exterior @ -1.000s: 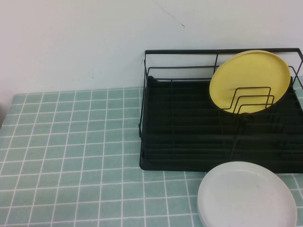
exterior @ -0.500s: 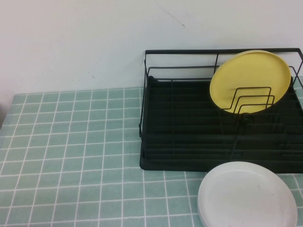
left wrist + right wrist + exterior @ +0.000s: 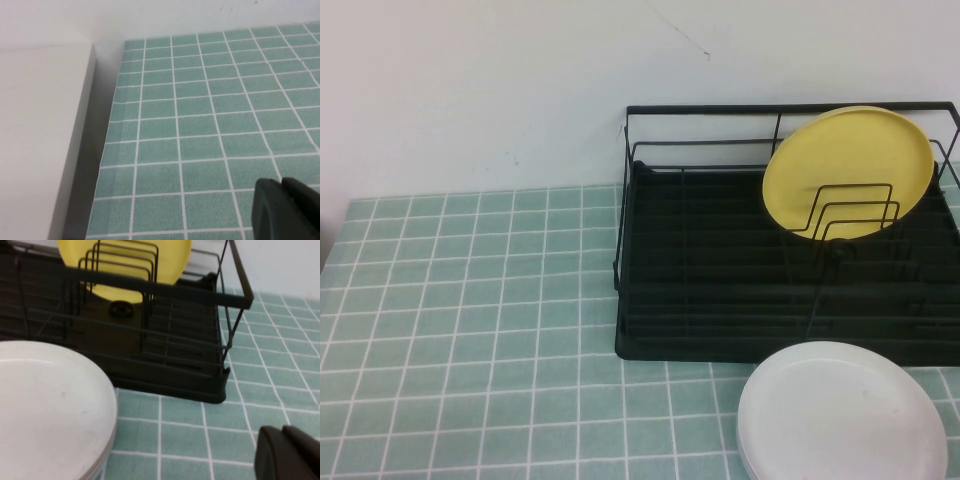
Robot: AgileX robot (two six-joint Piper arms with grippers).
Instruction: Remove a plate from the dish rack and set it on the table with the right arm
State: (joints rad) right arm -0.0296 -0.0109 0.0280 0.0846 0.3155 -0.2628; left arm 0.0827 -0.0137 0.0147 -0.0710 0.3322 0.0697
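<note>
The white plate (image 3: pixel 840 410) lies flat on the green tiled table (image 3: pixel 470 300), just in front of the black wire dish rack (image 3: pixel 680 350). A second, greyish rim shows under it in the right wrist view (image 3: pixel 107 450). In the right wrist view the plate (image 3: pixel 45 405) is in front of the rack (image 3: pixel 165 385). My right gripper (image 3: pixel 280 432) is shut and empty, low over the table (image 3: pixel 190 430) by the rack's corner, apart from the plate. My left gripper (image 3: pixel 281 187) is shut and empty over the table (image 3: pixel 200 100) near its edge. Neither arm shows in the high view.
A yellow plate (image 3: pixel 848 170) stands upright in the rack's loop dividers, also seen in the right wrist view (image 3: pixel 172 255). A white wall (image 3: pixel 520 80) runs behind the table. A pale flat surface (image 3: pixel 40 125) lies beyond the table's edge.
</note>
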